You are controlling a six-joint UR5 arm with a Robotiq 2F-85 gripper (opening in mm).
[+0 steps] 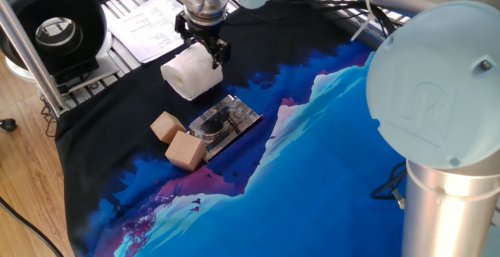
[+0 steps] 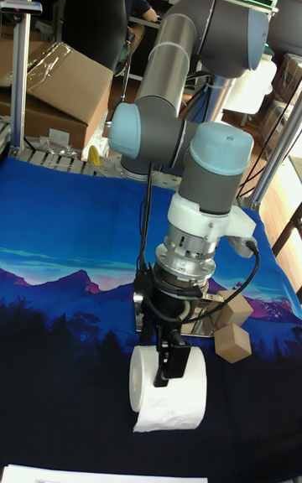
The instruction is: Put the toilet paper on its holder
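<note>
The table wears a blue cloth. Gripper clamps the toilet paper, one finger in the core, at the holder's eleven o'clock. Two wooden blocks touch the holder. It's the grasping step; next, lift and lower the core over the peg.

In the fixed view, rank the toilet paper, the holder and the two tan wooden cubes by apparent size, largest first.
1. The holder, the longest footprint.
2. The toilet paper, close behind and bulkier; the end effector hides part of it.
3. The two cubes: too alike to separate, and the front one sits nearer the camera.
</note>
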